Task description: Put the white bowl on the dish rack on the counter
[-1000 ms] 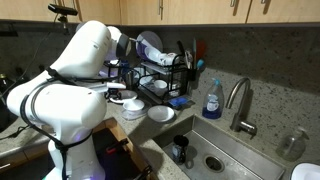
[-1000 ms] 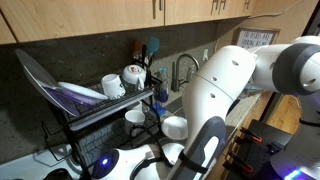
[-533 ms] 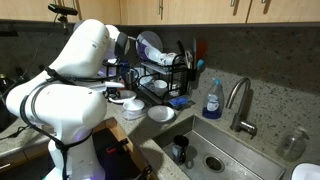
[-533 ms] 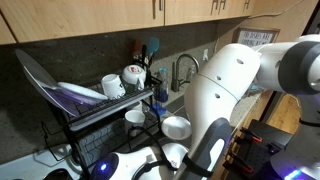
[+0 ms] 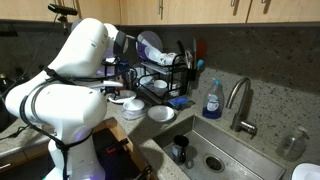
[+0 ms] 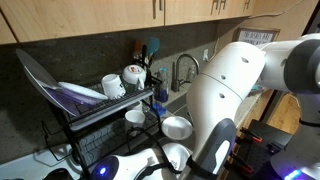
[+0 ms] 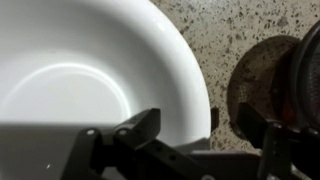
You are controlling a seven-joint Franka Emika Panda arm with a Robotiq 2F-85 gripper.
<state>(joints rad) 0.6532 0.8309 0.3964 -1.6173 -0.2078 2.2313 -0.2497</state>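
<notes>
Wrist view: the white bowl (image 7: 90,70) fills the left and centre of the frame, upright, opening upward, with a faintly bluish inside. It stands on the counter (image 7: 245,30), whose speckled stone shows just beyond the rim at upper right. The tool (image 7: 197,118) is released: one finger (image 7: 145,126) lies inside the rim, the other outside it, and neither presses the wall. A dark round object (image 7: 262,85) lies on the counter just beside the bowl; what it is cannot be told

In the first exterior view the tool's fingers show near the bowl; in the second they are out of the frame. The dish rack (image 5: 160,72) (image 6: 95,112) stands on the counter against the backsplash, loaded with plates (image 5: 150,45) and mugs. A blue soap bottle (image 5: 212,98) stands between the rack and the faucet (image 5: 238,102), behind the sink (image 5: 235,150)
</notes>
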